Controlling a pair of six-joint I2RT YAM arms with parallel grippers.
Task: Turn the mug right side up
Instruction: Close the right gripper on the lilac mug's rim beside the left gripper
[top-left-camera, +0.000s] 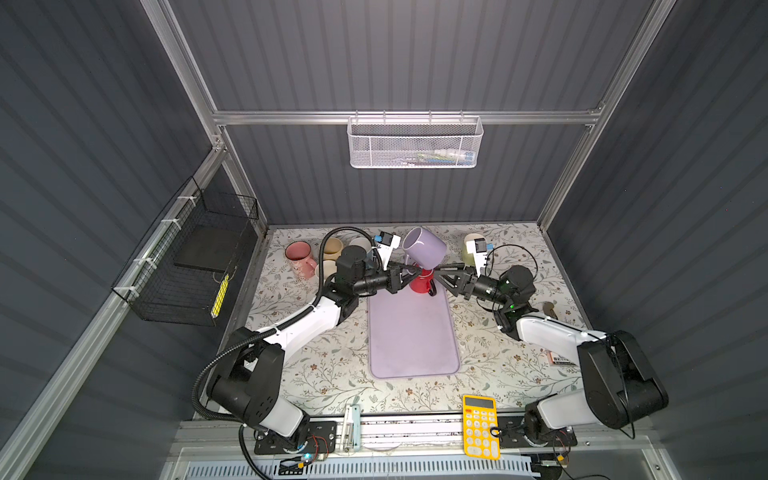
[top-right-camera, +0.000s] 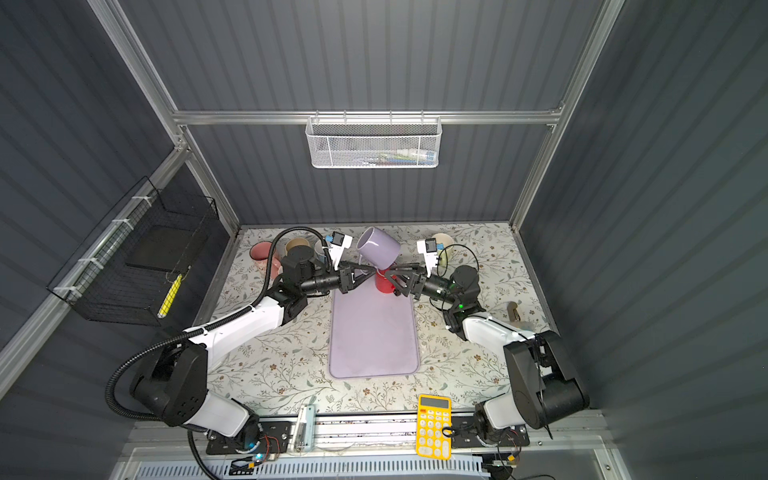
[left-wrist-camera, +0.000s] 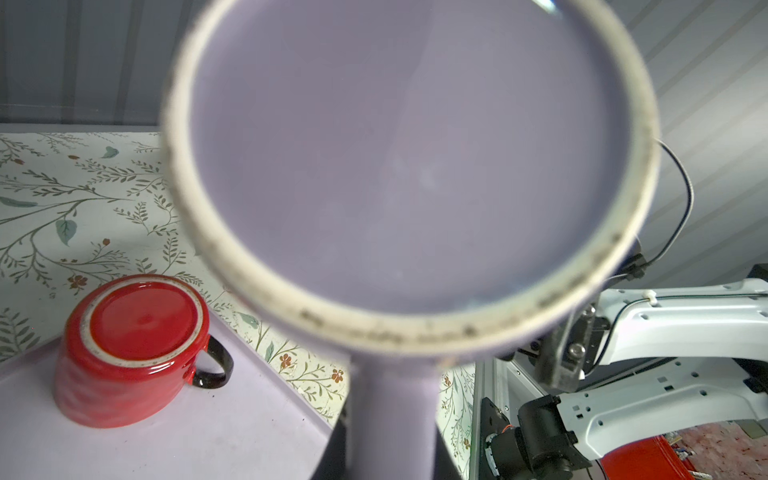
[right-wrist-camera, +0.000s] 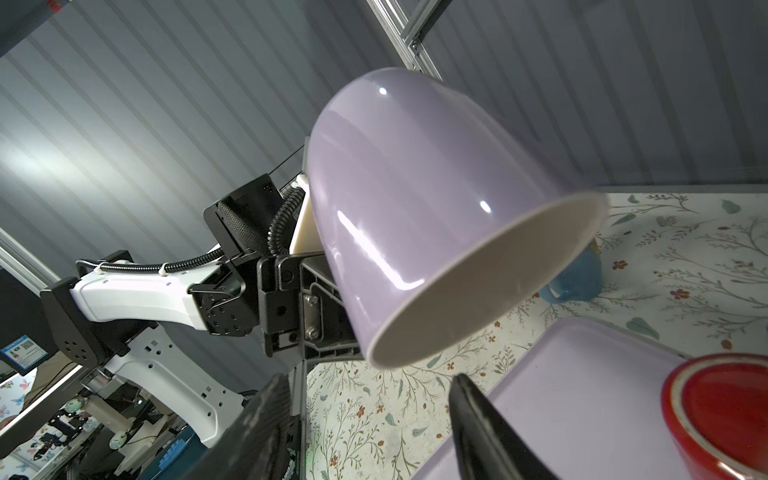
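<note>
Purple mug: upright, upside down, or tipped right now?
Tipped: the purple mug hangs in the air by its handle in the left tool, mouth slanting downward, base raised.

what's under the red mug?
The mat: the red mug stands base up on it. Its inside is covered by its own walls, so nothing there can be seen.

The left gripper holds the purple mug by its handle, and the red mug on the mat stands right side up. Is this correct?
One thing is wrong: the red mug on the mat stands upside down; the left wrist view shows its base facing up. The left gripper does hold the purple mug by its handle.
</note>
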